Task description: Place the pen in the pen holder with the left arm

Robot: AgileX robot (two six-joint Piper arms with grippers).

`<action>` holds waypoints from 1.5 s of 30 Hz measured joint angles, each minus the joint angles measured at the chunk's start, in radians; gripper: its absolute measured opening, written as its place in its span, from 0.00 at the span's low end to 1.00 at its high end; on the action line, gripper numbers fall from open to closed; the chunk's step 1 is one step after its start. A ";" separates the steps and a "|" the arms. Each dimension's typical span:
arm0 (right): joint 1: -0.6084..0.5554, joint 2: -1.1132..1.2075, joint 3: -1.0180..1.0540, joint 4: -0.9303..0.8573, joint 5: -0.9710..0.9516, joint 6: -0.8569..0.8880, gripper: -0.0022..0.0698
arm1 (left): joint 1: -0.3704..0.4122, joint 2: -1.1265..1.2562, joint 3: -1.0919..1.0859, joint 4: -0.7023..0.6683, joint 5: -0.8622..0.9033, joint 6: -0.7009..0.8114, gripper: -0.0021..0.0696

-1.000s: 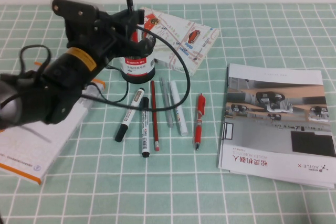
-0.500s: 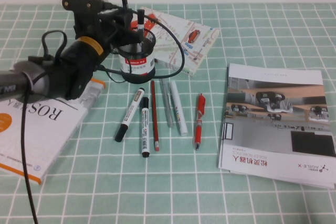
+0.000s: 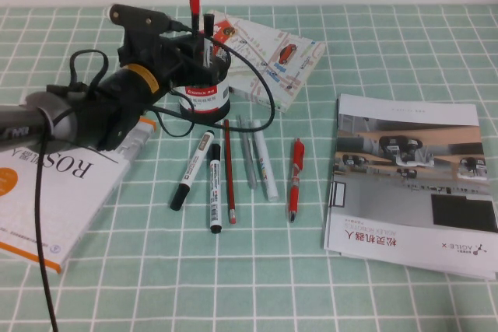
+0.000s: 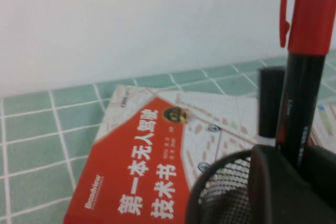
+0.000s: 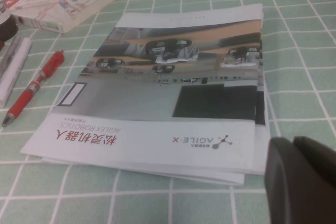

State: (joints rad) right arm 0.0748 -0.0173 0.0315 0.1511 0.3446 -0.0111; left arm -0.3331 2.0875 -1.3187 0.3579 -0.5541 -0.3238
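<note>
**Inspector:** The black left gripper (image 3: 189, 36) is hovering at the rim of the black wire-mesh cylindrical pen holder (image 3: 204, 91). The slim black-barrelled pen with the red cap (image 3: 194, 7) is standing upright, its lower part already inside the holder. I cannot tell whether the fingers (image 4: 273, 182) are gripping the barrel or just parting from it.

**Supervisor:** What does good practice require?

**Inspector:** In my judgement, opening fully before lifting and then withdrawing straight upward, so the pen is not dragged out or the holder tipped onto the green-checked counter (image 3: 257, 270).

**Supervisor:** The other arm?

**Inspector:** The right gripper (image 5: 302, 182) is sitting low beside the grey robotics brochure (image 5: 173, 87), taking no part.
</note>
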 joint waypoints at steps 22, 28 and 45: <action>0.000 0.000 0.000 0.000 0.000 0.000 0.00 | 0.000 -0.267 0.075 0.021 0.369 0.000 0.13; 0.000 0.000 0.000 0.000 0.000 0.000 0.00 | 0.000 -0.568 0.257 0.021 0.400 -0.014 0.04; 0.000 0.000 0.000 0.000 0.000 0.000 0.00 | 0.000 -1.288 0.820 0.021 0.469 -0.095 0.03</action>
State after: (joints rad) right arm 0.0748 -0.0173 0.0315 0.1511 0.3446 -0.0111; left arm -0.3331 0.7992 -0.4982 0.3790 -0.0847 -0.4185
